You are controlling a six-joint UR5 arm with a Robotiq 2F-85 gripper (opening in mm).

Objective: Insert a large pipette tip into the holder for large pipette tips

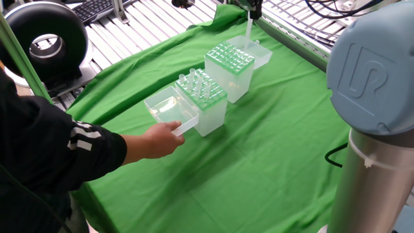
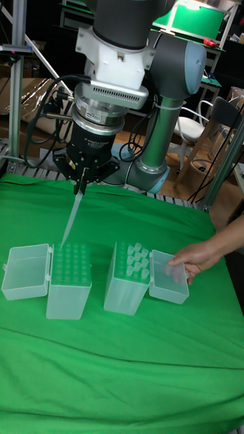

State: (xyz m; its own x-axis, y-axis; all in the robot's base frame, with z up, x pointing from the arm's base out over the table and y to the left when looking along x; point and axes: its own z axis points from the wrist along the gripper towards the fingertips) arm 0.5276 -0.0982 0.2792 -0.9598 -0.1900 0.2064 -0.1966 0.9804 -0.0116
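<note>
My gripper (image 2: 83, 182) hangs over the left box and is shut on the large pipette tip (image 2: 71, 218), a long whitish cone pointing down. Its point sits just above the back left of the green grid top of the holder for large pipette tips (image 2: 70, 267), whose clear lid (image 2: 26, 271) lies open to the left. In the fixed view the gripper (image 1: 253, 11) is at the top edge, with the tip (image 1: 249, 29) hanging behind the holder (image 1: 229, 59).
A second box (image 2: 130, 274) bristling with clear tips stands to the right of the holder. A person's hand (image 2: 194, 258) holds its open lid (image 2: 168, 278). Green cloth (image 2: 122, 366) covers the table. The robot's arm (image 1: 372, 116) fills the fixed view's right side.
</note>
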